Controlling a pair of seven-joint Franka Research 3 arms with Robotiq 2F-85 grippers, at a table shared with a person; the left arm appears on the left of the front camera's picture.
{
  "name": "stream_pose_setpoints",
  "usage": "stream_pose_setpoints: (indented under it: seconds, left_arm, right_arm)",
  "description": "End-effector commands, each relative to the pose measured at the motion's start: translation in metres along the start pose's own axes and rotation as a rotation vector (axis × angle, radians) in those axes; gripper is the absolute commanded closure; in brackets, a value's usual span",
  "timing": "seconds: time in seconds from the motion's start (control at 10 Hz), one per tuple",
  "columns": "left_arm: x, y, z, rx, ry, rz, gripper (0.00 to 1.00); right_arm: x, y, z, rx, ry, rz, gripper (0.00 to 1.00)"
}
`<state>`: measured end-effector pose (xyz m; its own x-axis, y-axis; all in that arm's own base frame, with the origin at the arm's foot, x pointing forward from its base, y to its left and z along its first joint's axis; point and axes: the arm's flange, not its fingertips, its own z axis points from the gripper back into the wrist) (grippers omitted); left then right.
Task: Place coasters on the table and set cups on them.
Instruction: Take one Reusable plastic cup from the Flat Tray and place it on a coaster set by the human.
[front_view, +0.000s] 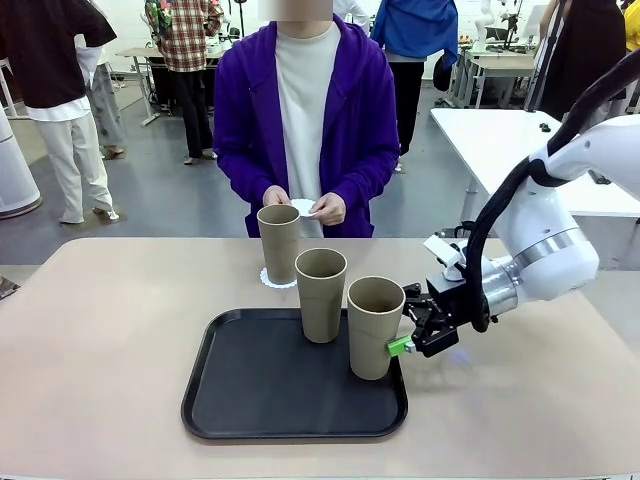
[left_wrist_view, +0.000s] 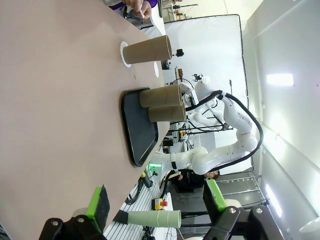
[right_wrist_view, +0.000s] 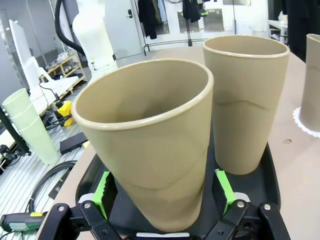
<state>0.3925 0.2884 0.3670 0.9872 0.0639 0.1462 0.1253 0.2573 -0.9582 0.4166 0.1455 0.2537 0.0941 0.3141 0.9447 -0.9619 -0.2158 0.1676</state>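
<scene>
One khaki cup (front_view: 278, 243) stands on a lacy white coaster (front_view: 270, 279) on the beige table (front_view: 100, 340), near the person. Two more cups stand on the black tray (front_view: 250, 385): a middle one (front_view: 320, 294) and a front-right one (front_view: 374, 326). My right gripper (front_view: 398, 335) is open, its fingers on either side of the front-right cup (right_wrist_view: 150, 145) low down, with small gaps at the green pads (right_wrist_view: 223, 187). The person's hands hold another coaster (front_view: 303, 207). My left gripper (left_wrist_view: 156, 202) is open and holds nothing, well away from the tray (left_wrist_view: 137, 125).
The tray lies mid-table, in front of the person at the far edge. Bare tabletop lies left of the tray. A white table (front_view: 520, 140) stands behind on the right. Pale green stacked cups (right_wrist_view: 27, 125) sit off the table.
</scene>
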Motion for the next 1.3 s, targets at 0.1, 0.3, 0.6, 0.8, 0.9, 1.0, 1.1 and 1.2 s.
stream_pose_setpoints:
  seconds: [0.1,0.3,0.6,0.8,0.9,1.0,1.1,1.2]
  left_arm:
    - [0.0,-0.002,0.002,0.004,-0.003,0.003,0.0]
    - [0.0,-0.002,0.002,0.004,-0.003,0.003,0.0]
    - [0.0,-0.002,0.002,0.004,-0.003,0.003,0.0]
    - [0.0,-0.002,0.002,0.004,-0.003,0.003,0.0]
    - [0.0,-0.002,0.002,0.004,-0.003,0.003,0.0]
    - [0.0,-0.002,0.002,0.004,-0.003,0.003,0.0]
    - [0.0,-0.002,0.002,0.004,-0.003,0.003,0.0]
    - [0.0,-0.002,0.002,0.004,-0.003,0.003,0.0]
  right_arm:
    - [0.001,-0.012,-0.016,0.023,-0.003,-0.004,0.0]
    - [0.002,-0.013,-0.02,0.031,0.005,-0.007,0.0]
    - [0.003,-0.013,-0.028,0.059,-0.006,-0.014,0.0]
    - [0.004,-0.014,-0.032,0.051,-0.017,-0.01,0.0]
    - [0.003,-0.013,-0.03,0.046,-0.021,0.0,0.59]
    - [0.002,-0.014,-0.029,0.045,-0.026,-0.004,0.59]
    - [0.001,-0.013,-0.028,0.042,-0.025,-0.005,1.0]
    - [0.003,-0.009,-0.023,-0.006,0.006,-0.015,0.65]
